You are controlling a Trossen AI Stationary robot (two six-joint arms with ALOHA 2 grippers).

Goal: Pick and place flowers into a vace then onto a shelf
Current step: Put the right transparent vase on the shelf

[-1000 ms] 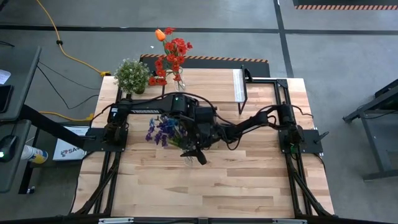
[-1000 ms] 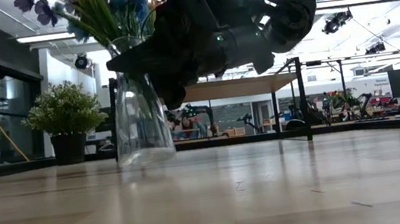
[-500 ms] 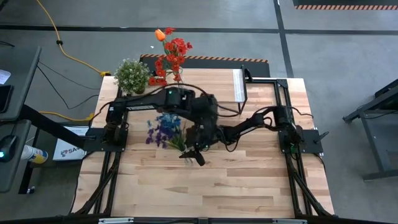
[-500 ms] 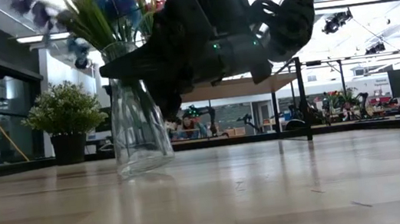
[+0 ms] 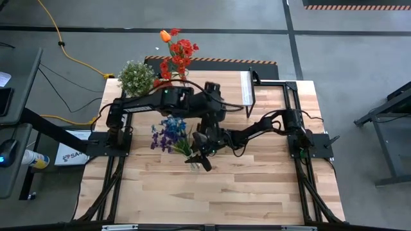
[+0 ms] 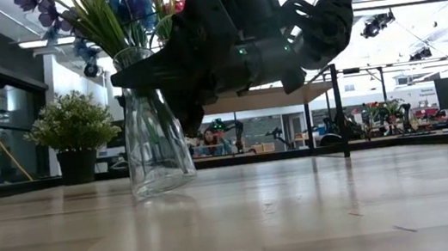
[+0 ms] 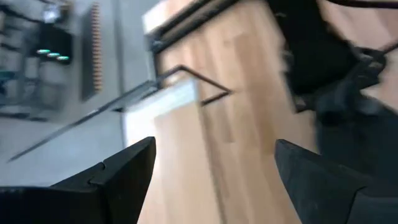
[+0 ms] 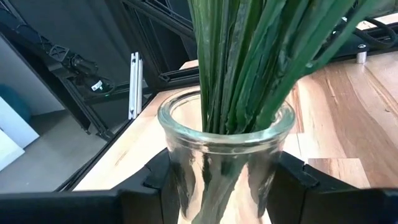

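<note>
Your right gripper (image 8: pixel 214 186) has its dark fingers closed on both sides of the clear glass vase (image 6: pixel 152 122), which stands on the pale wood-plank table (image 5: pixel 257 186). Smooth green stems with purple and blue flowers (image 5: pixel 168 133) fill the vase. Your left gripper (image 7: pixel 211 168) hangs wide open and empty near the low wood-topped shelf with thin black legs (image 5: pixel 247 90). Red flowers with an orange tulip (image 5: pixel 176 54) stand at the table's far edge.
</note>
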